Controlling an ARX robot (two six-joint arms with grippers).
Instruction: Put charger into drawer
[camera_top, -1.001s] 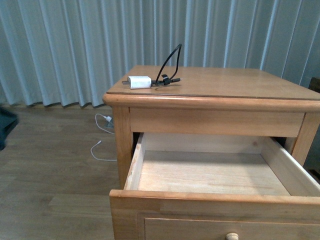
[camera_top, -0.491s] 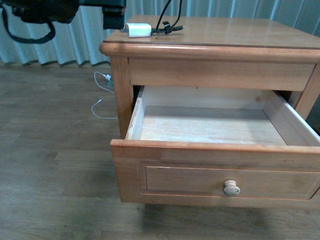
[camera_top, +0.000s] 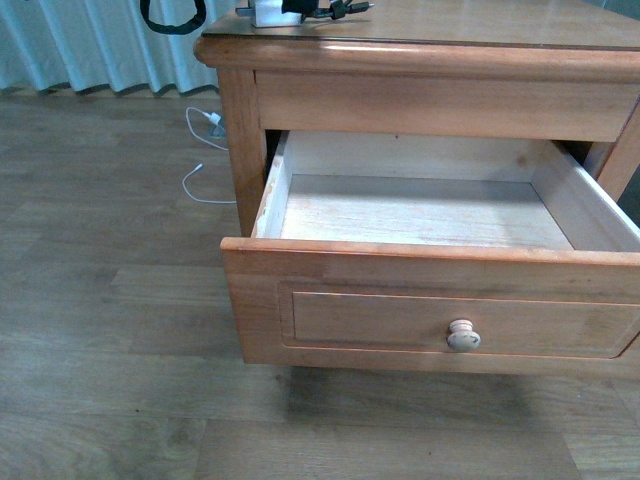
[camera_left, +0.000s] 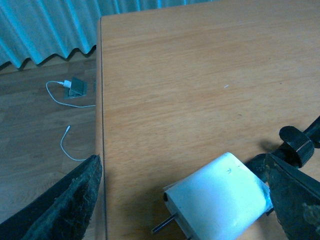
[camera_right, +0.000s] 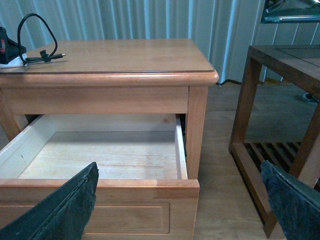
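Wood floor (camera_top: 110, 300) and pale curtains (camera_top: 90, 40) noted behind the nightstand top (camera_left: 175, 75). Within the last second the left gripper (camera_left: 183, 162) has been brought over that top. It is set spread wide astride the charger (camera_left: 220, 200), not closed on it. The charger is unmoved on the top. The drawer (camera_top: 430, 255) stands pulled out and empty. A grasp is judged next. The right gripper (camera_right: 179, 167) is held spread wide before the drawer.
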